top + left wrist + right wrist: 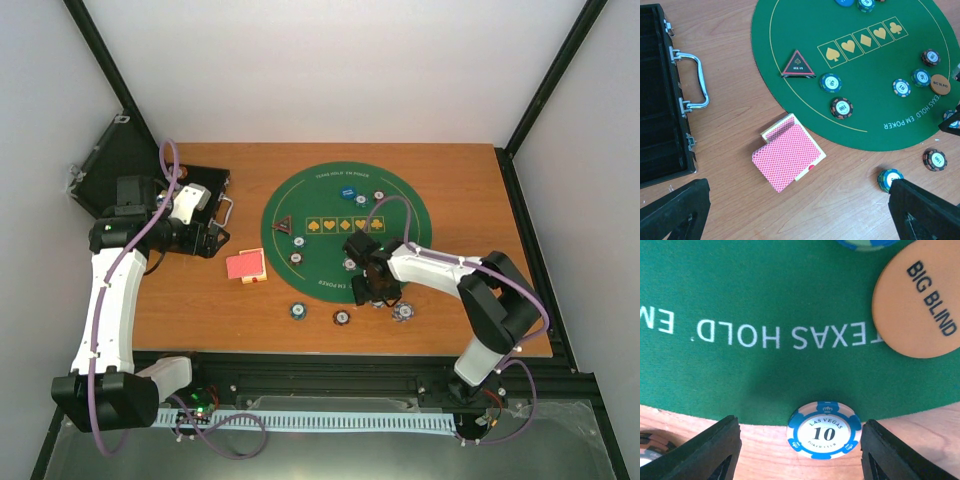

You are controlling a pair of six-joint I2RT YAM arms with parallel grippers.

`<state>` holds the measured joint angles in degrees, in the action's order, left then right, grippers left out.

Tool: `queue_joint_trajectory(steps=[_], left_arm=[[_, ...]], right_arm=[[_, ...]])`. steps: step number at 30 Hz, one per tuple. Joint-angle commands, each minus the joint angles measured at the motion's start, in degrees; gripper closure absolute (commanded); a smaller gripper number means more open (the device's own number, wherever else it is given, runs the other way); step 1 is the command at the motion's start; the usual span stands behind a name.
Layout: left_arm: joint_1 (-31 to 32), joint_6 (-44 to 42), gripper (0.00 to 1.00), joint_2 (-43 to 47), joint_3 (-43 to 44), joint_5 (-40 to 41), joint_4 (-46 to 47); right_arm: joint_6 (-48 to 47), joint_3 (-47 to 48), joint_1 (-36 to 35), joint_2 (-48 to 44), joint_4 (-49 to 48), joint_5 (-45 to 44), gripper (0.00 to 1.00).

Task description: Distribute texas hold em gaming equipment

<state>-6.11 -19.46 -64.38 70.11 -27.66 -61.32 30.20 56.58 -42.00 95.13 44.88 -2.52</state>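
right gripper (799,440) sits open, jaws either side of the blue 10 chip (824,436) at the green mat (765,290) near edge (lined up to pinch, no contact yet), left gripper (800,215) wide open above red cards (787,157).

The left arm (110,290) reaches from the table's (480,200) near left corner along its left edge; the left gripper (800,217) hangs with jaws spread wide, empty. The right arm (470,290) folds inward, the right gripper (802,460) low by the near edge, jaws parted, clasping nothing.
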Motion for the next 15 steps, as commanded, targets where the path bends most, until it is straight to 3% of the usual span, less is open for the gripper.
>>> queue_joint_trajectory(steps=[1,10,15], left_arm=[[-0.3,0.0,0.00,0.3,1.9,-0.5,-0.3],[-0.3,0.0,0.00,0.0,1.7,-0.4,-0.1],[-0.3,-0.2,0.00,0.1,1.4,0.0,-0.1]], right_arm=[[-1.1,-1.8,0.5,1.1,-2.4,0.3,0.35],[-1.8,-5.5,2.4,0.6,-4.5,1.3,0.37],[-1.7,-6.2,2.4,0.3,-5.1,2.2,0.47]])
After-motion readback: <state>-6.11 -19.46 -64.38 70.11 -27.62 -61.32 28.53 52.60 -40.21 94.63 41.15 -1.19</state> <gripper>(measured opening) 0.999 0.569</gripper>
